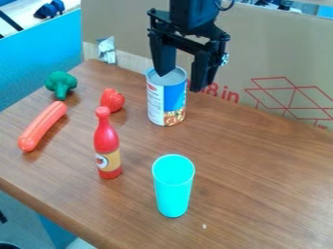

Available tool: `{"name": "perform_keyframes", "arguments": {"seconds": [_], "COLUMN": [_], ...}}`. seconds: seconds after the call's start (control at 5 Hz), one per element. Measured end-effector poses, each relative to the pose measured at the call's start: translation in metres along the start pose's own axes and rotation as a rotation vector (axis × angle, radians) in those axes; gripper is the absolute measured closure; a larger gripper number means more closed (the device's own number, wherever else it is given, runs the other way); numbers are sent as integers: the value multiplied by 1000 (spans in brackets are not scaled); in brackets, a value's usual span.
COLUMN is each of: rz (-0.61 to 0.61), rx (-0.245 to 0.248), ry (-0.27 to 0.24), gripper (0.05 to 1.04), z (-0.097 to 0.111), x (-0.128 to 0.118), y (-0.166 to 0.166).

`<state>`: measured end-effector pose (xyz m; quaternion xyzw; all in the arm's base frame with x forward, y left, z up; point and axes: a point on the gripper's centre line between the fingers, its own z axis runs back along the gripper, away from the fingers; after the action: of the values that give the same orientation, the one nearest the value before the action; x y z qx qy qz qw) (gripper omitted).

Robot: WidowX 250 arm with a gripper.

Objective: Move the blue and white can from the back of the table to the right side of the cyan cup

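My gripper (180, 81) hangs at the upper middle of the view, pointing down, its two fingers apart. Right by them stands an upright can (166, 99) with a white and blue label, its top rim between and just behind the fingers; whether they touch it I cannot tell. Left of the can lies a red strawberry (112, 99). A red bottle (107, 146) with a tan label stands nearer the camera, and a turquoise cup (173, 187) is upright to its right. Farther left are a green broccoli (61, 84) and an orange-red sausage (42, 126).
A cardboard panel (273, 63) with red print rises along the back edge of the wooden table (260, 185). Silver tape (106, 50) is on the panel at the back left. A blue surface (42, 53) lies beyond the table's left edge.
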<state>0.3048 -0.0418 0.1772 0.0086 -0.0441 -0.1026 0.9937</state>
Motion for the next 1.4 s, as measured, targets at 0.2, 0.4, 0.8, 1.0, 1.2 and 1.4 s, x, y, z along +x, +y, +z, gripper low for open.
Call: {"name": "perform_keyframes", "arguments": {"seconds": [0.2,0.4,0.8,1.0,1.2,1.4], "rz": [-2,10,30,11,49,76], "rx": [-2,4,14,-8,2,-9], "ry": [28,11,-7,45,27,49], "gripper": [83,83,83,83,83,82], "z": [-9,-11,-19,-32,-39,-51], "x": [0,7,43,61,74,80], "y": [0,15,47,67,77,78]}}
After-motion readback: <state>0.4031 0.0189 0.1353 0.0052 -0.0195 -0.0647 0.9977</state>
